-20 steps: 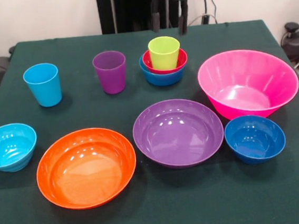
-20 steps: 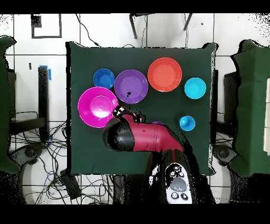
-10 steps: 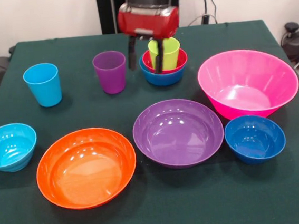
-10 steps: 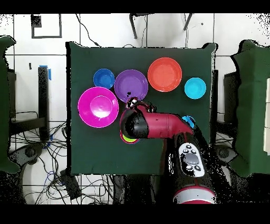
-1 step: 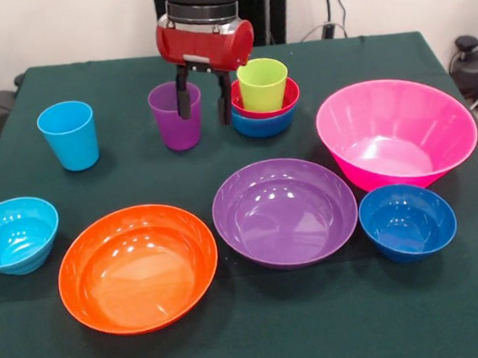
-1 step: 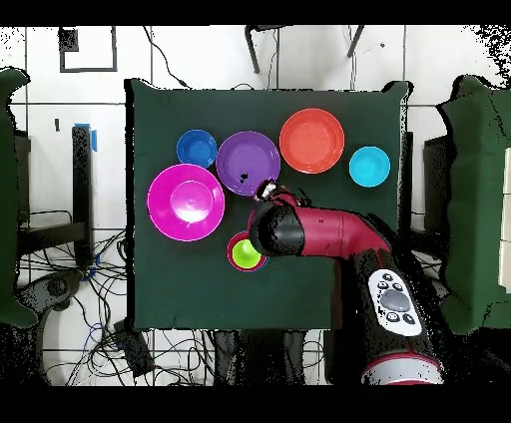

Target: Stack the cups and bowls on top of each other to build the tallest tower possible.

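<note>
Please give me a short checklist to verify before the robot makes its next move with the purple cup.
1. Pincer open: ok, two fingers apart.
2. Pincer lined up on the purple cup: not ok, one finger is in front of the cup, the other hangs between the cup and the tower.
3. Purple cup upright: ok.
4. Tower standing straight, lime green cup on top: ok.
5. Finger clear of the tower: cannot tell, they look very close.
6. Light blue cup out of the way: ok.
</note>
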You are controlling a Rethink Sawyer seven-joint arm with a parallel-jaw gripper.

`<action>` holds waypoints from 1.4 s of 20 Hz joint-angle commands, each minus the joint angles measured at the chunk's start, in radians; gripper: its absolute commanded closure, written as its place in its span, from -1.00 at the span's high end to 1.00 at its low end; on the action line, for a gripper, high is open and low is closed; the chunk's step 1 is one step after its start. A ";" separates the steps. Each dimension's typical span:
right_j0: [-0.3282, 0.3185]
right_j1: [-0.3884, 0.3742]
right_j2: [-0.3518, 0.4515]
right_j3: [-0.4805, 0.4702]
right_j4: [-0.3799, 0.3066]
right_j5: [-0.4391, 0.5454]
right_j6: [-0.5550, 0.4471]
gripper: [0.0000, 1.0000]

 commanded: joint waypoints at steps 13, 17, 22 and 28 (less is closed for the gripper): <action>-0.050 0.038 0.210 -0.160 -0.083 0.180 -0.206 1.00; -0.079 0.073 0.237 -0.211 -0.107 0.200 -0.254 1.00; -0.073 0.104 0.237 -0.250 -0.142 0.192 -0.230 1.00; -0.040 0.125 0.229 -0.285 -0.150 0.195 -0.179 1.00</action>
